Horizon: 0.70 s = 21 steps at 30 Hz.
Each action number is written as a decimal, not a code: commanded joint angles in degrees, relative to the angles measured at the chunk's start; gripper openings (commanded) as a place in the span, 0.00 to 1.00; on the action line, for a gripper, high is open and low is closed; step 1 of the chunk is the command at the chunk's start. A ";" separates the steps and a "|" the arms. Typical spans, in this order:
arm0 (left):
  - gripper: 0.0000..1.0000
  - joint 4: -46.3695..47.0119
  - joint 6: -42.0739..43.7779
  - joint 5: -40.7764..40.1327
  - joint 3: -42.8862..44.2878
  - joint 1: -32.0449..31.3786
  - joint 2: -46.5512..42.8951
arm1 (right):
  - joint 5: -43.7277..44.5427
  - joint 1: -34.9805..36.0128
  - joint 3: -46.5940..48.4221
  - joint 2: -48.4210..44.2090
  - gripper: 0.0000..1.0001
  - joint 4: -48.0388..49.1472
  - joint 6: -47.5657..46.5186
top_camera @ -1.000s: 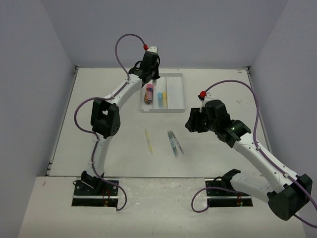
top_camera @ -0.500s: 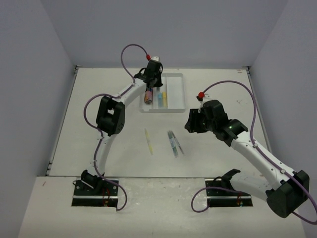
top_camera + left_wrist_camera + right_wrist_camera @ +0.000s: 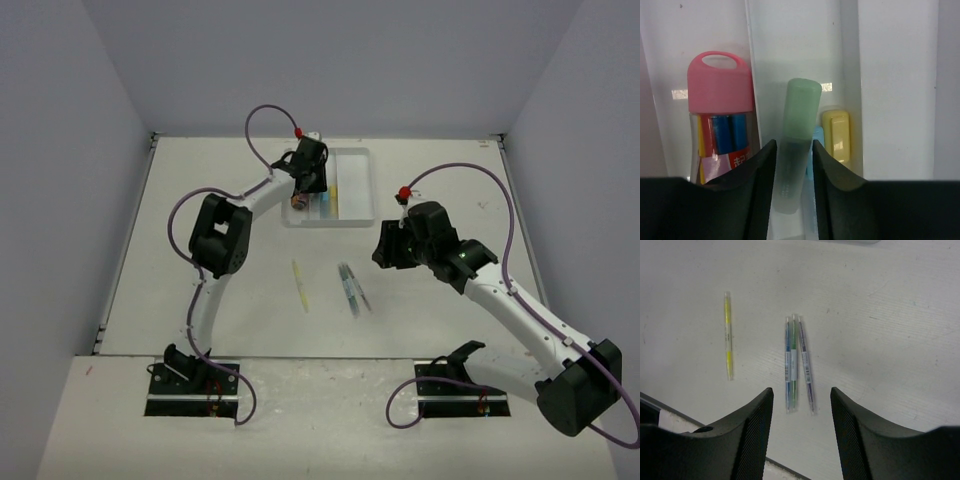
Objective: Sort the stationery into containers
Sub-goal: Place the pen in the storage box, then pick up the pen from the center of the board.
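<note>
- In the left compartment of the clear tray (image 3: 358, 190): clear bottle with a pink looped cap (image 3: 720, 115), lying lengthwise.
- On the table (image 3: 200, 250), nearer the arm bases than the tray: thin pale yellow pen (image 3: 728, 335), lying alone.
- Left gripper (image 3: 794, 144) low over the tray's middle compartment, fingers close on either side of a mint green marker (image 3: 800, 115); clamped or merely flanking, cannot tell.
- Beside that marker, same compartment: light blue marker (image 3: 817, 137), mostly hidden, and yellow marker (image 3: 836, 137).
- Right of the yellow pen: three thin dark pens (image 3: 799, 362), side by side, parallel.
- Right gripper (image 3: 801, 390) hovering above those pens, jaws apart, holding nothing.
</note>
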 commanded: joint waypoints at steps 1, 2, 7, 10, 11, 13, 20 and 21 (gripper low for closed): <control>0.49 2.93 -1.04 0.53 -1.46 -0.29 -5.44 | -0.70 -0.31 0.64 -0.37 0.52 1.92 0.70; 0.52 2.95 -1.08 0.58 -1.55 -0.46 -5.88 | -0.67 -0.31 0.77 -0.10 0.52 1.98 0.69; 0.67 3.02 -0.75 0.53 -1.98 -2.47 -9.57 | -1.66 -0.31 1.42 4.47 0.51 2.20 0.01; 0.82 3.29 -0.53 -0.83 -3.91 -4.10 -15.62 | -3.23 0.01 1.83 10.94 0.45 1.11 -1.23; 0.91 3.67 -0.46 -1.44 -5.11 -4.75 -17.94 | -3.25 0.43 1.95 12.80 0.44 0.54 -1.59; 1.00 4.65 -0.46 -3.12 -8.83 -5.67 -23.14 | -0.67 2.18 2.16 15.62 0.44 -0.66 -1.67; 1.00 9.08 -0.71 -5.32 -31.09 -6.31 -46.74 | 3.39 8.43 1.30 21.57 0.44 -0.77 -0.72; 1.00 9.00 -0.61 -5.44 -33.95 -6.32 -49.25 | 3.54 8.89 1.50 22.55 0.43 -0.79 -0.70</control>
